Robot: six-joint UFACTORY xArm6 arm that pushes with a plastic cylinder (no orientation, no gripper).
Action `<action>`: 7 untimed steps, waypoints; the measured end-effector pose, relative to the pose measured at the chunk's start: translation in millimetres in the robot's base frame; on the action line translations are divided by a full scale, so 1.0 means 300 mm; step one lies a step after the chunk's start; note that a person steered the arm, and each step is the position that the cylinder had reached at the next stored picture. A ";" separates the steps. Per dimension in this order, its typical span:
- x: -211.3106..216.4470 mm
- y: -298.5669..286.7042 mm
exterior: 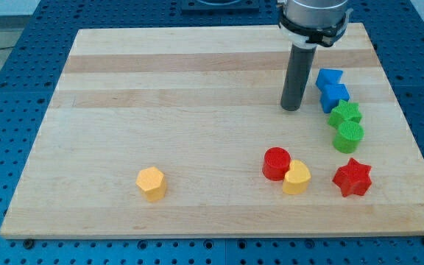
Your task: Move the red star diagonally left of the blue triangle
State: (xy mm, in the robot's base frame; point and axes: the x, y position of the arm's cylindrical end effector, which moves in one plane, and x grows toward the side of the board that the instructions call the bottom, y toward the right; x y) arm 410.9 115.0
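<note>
The red star [352, 177] lies on the wooden board [160, 110] near the view's lower right. Two blue blocks sit at the upper right: one [329, 78] looks like a triangle, the other [335, 96] just below it touches it. My tip [291, 108] rests on the board just left of the blue blocks, apart from them, and well above the red star.
A green star-like block [346, 114] and a green cylinder [349, 136] sit below the blue blocks. A red cylinder [276, 163] touches a yellow block [297, 178] left of the red star. A yellow hexagon [152, 183] lies at lower left.
</note>
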 end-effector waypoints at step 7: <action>-0.037 0.155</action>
State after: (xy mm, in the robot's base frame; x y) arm 399.7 161.5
